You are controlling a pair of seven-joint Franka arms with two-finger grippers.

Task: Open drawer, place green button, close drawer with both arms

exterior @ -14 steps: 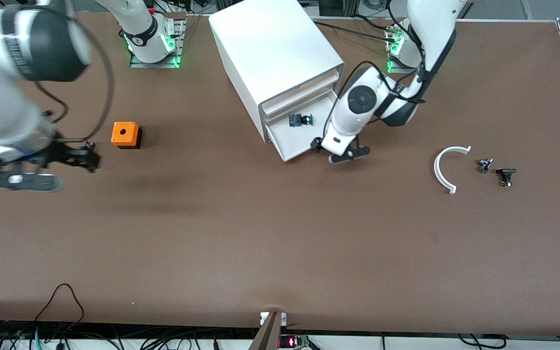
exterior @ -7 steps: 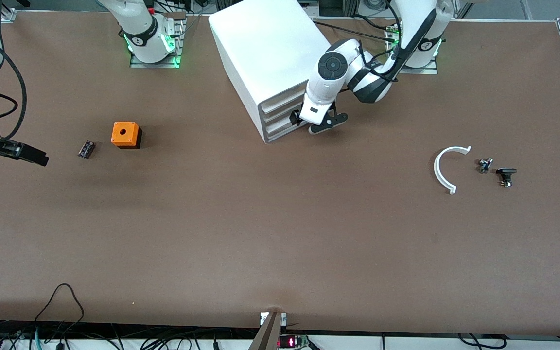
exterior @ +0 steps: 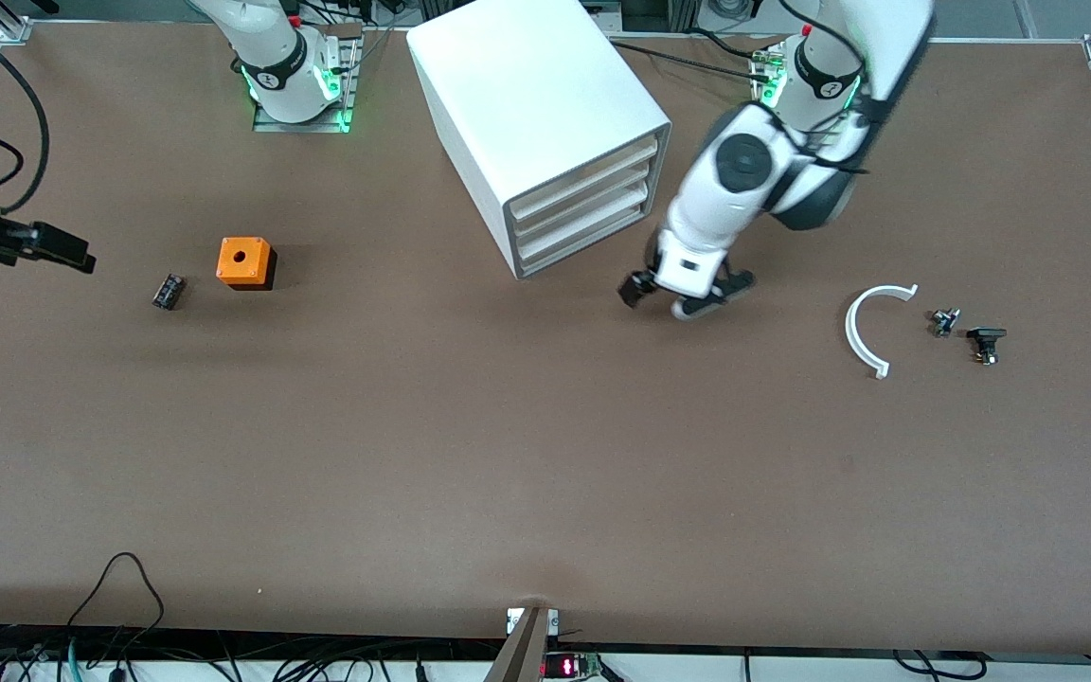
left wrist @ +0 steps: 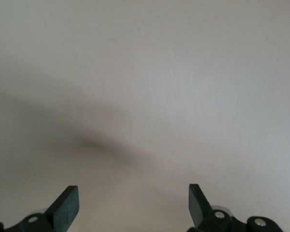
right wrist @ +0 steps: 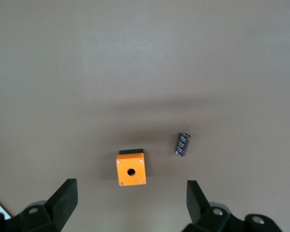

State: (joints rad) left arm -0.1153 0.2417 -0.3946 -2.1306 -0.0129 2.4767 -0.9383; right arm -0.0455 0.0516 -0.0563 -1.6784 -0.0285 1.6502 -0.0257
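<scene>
Both empty, wide-open hands differ: left hand (exterior: 683, 296) has left the closed drawer (exterior: 586, 230); right hand (exterior: 39, 243) waits.

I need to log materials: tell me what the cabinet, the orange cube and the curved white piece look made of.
Cabinet: likely plastic, smooth matte white, moulded-looking drawer fronts.
Orange cube: probably plastic, matte orange, black base, corner screws.
Curved white piece: seemingly thin rigid plastic, plain white.

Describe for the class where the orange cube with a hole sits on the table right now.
In the front view the orange cube sits toward the right arm's end of the table, beside a small black part and well apart from the white cabinet.
</scene>
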